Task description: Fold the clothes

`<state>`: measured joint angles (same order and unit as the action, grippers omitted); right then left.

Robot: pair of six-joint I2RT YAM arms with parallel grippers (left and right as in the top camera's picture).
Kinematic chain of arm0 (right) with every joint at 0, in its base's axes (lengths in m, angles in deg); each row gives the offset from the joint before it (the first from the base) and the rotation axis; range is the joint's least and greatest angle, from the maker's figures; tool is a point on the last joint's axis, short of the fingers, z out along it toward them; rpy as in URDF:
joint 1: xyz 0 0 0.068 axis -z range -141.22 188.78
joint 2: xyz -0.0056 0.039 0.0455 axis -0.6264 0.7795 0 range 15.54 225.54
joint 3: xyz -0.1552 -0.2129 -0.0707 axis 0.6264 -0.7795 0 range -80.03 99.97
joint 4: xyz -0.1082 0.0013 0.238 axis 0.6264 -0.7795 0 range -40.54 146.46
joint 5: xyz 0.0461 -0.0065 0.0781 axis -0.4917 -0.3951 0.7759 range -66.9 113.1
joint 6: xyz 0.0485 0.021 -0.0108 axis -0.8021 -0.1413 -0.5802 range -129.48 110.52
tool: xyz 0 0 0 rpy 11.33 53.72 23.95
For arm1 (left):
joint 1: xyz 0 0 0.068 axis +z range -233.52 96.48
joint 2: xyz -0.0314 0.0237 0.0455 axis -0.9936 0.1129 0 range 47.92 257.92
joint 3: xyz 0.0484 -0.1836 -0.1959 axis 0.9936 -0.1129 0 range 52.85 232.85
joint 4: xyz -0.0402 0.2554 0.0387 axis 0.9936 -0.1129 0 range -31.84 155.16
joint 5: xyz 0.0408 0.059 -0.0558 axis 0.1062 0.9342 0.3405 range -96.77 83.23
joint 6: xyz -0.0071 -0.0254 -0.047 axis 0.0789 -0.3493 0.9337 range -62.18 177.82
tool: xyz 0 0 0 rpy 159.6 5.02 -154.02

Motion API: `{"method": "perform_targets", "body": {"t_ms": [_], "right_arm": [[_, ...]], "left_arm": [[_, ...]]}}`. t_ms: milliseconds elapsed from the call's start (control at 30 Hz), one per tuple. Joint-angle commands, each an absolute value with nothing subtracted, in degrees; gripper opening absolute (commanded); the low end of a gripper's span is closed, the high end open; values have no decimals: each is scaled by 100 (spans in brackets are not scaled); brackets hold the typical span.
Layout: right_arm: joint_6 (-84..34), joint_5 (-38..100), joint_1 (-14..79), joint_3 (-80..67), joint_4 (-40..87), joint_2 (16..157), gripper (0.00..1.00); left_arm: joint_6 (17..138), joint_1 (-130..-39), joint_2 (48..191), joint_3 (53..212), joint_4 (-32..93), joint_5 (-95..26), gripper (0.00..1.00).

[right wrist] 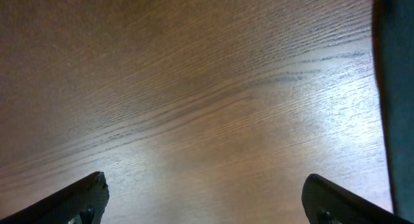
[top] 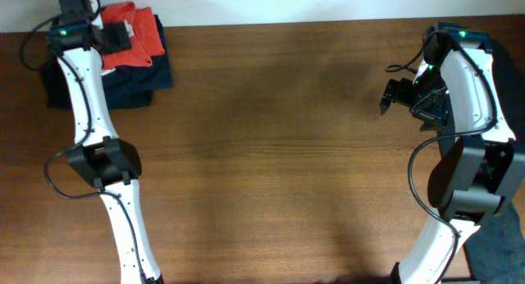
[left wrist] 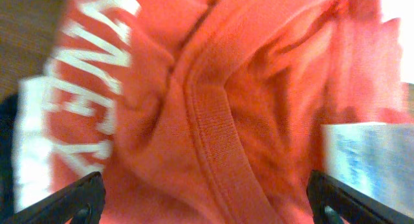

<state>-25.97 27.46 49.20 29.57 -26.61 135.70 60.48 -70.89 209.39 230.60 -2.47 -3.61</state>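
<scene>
Red shirt [left wrist: 213, 107] lies beneath wide-open left tool [left wrist: 207, 204].

Shirt [top: 141, 34] — orange-red, with white block lettering [left wrist: 87, 88]. Other clothes [top: 143, 87] — dark navy, plain, and one white. Bench [top: 279, 153]: brown, streaked wood grain. Arms [top: 86, 95]: white, black joints. Cloth [top: 500, 247]: dark teal.

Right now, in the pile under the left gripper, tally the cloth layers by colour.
Red-orange garment with white lettering: 1
White layer beneath it: 1
Navy folded layer beneath it: 1 (separate pieces cannot be told apart)
Total: 3
</scene>
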Motion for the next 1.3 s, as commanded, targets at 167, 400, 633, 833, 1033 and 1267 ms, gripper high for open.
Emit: {"method": "perform_targets", "body": {"t_ms": [167, 400, 633, 833, 1033, 1267], "right_arm": [[-2623, 2757, 4931, 3045, -2661, 13489, 98], [-2623, 2755, 4931, 3045, -2661, 13489, 99], [-2623, 2757, 4931, 3045, -2661, 13489, 98], [-2623, 2757, 4931, 3045, -2661, 13489, 99], [-2623, 2755, 4931, 3045, -2661, 13489, 99], [-2623, 2755, 4931, 3045, -2661, 13489, 99]], "left_arm": [[6017, -7076, 18137, 23270, -2660, -1663, 99], [5947, -7238, 17247, 23023, -3156, -3478, 99], [5823, -7682, 15000, 20173, -3154, -2459, 99], [5823, -7924, 13016, 17172, -3154, -2577, 99], [5825, -7924, 11798, 15937, -3154, -2599, 99], [5818, -7924, 11540, 15827, -2870, -2654, 99]]}}
